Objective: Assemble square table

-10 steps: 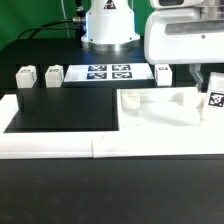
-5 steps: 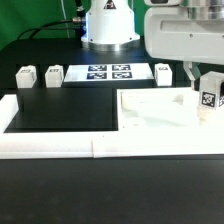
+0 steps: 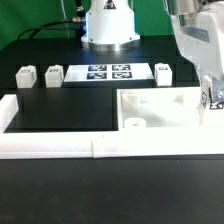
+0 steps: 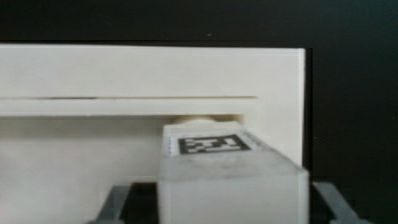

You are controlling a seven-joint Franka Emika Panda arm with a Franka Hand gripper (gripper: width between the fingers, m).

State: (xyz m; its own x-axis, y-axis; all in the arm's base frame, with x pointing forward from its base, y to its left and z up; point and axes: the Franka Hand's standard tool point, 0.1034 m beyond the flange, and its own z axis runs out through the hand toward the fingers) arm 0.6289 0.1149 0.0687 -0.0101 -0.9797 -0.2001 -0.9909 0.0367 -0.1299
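The tabletop (image 3: 165,108) lies flat on the black table (image 3: 100,190), on the exterior view's right, tucked against the low border wall (image 3: 60,148) that runs along its near edge. At its near corner on the exterior view's left a small round feature (image 3: 131,122) shows, which I take for a leg socket. Only the held leg stands in the panel.

The held leg (image 3: 214,98) stands in the corner at the panel's right edge, partly cut off by the frame there. In the wrist view its tag faces the camera, with the white panel just beyond it. My gripper (image 4: 221,200) is closed onto this leg, one dark finger (image 4: 125,200) showing at each side of the block.

Over the last second my arm's bulk has swung toward the exterior view's right, uncovering more of the panel's far edge. The leg itself has moved little. I read that as screwing the leg into a right-hand corner.

Three loose legs wait along the far side: the left leg (image 3: 26,76) and the second leg (image 3: 54,74) on the exterior view's left, and the third leg (image 3: 163,72) just beyond the panel. The marker board (image 3: 107,72) lies between them. So the assembly is early, with one leg being screwed in and three still to fit.
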